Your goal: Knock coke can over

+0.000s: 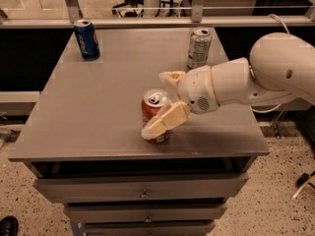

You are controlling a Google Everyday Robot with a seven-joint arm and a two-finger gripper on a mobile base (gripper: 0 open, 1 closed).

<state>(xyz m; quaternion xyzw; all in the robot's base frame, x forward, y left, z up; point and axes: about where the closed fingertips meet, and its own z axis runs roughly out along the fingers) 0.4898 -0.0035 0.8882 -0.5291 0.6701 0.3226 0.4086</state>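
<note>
We see the red-orange aluminium coke can with its silver top (149,113) standing upright near the front edge of the grey metal tabletop (98,107), a little right of the middle, its long axis vertical. The cream two-finger gripper (156,103) reaches in from the right edge with its fingers spread wide. The near finger (165,122) crosses the can's front face, seemingly against it, and the far finger (170,76) sits behind the can. The can thus lies left of the wrist, in the open gap. We judge that a sideways sweep toward the left edge would tip it. The blue Pepsi can (87,39) stands at the back left corner. The silver-green can (199,48) stands by the back edge. Both are well apart from the gripper.
</note>
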